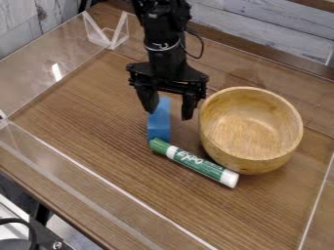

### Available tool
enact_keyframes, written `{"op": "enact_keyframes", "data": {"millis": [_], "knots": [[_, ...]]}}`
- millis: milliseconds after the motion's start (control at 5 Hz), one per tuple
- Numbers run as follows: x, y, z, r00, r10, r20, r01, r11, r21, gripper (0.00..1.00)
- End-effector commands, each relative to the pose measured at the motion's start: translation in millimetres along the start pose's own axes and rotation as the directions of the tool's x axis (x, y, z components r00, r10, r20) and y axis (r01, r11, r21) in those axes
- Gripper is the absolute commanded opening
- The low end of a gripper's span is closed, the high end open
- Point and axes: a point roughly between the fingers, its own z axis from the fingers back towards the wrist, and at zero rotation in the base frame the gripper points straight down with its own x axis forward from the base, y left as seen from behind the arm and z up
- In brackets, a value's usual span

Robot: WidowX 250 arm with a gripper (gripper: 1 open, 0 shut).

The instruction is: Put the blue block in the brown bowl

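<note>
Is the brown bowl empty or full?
Empty: the brown bowl shows only bare wood grain inside, and the blue block lies outside it.

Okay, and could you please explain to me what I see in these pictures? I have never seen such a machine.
The black machine standing at the back of the wooden table is one robot arm. All the pictures come from a single camera, which looks down at the table from the front. The arm ends in a gripper, a pair of fingers for grasping, now spread open. A blue block lies below and near the fingers, but nothing appears to be held. To the block's right in the picture is a round brown bowl, and in front lies a green-and-white marker.
</note>
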Motion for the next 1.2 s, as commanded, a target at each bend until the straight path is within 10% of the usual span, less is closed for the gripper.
{"op": "enact_keyframes", "data": {"millis": [0,200,400,1000], "knots": [[4.5,-1,2.0,1.000,-0.005,0.030,0.005,1.000,0.003,1.00],[4.6,-1,-2.6,1.000,-0.003,0.030,0.003,1.000,0.004,1.00],[4.7,0,-6.2,1.000,-0.002,0.029,0.002,1.000,0.006,0.00],[18.0,-5,36.0,0.998,-0.036,0.047,0.035,0.999,0.023,0.00]]}}
